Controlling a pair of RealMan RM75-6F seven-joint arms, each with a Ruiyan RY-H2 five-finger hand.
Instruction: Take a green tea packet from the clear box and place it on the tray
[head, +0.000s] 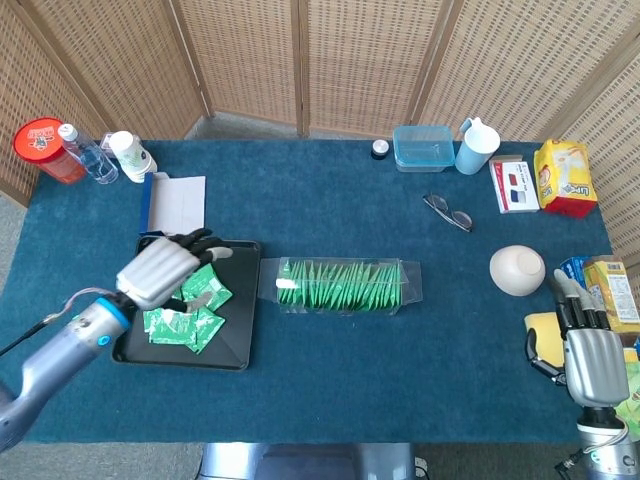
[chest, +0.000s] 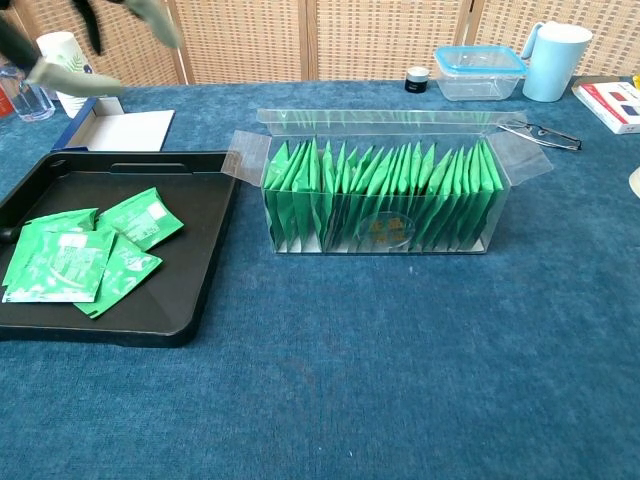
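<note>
Clear box (head: 345, 285) lying left-to-right, packets (chest: 385, 190) upright inside, left hand (head: 160, 270) spread empty above tray (head: 240, 305)

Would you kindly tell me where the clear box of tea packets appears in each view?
Head view: clear box sits mid-table, just right of the black tray.
Chest view: clear box stands centre frame, lid open.
Shared landmark: the tray immediately to its left.

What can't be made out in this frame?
- Left hand: the chest view shows only blurred fingertips at the top edge.
- Right hand: absent from the chest view, wrist cut by the head view's bottom edge.
- Tea packets on the tray: print too small.
</note>
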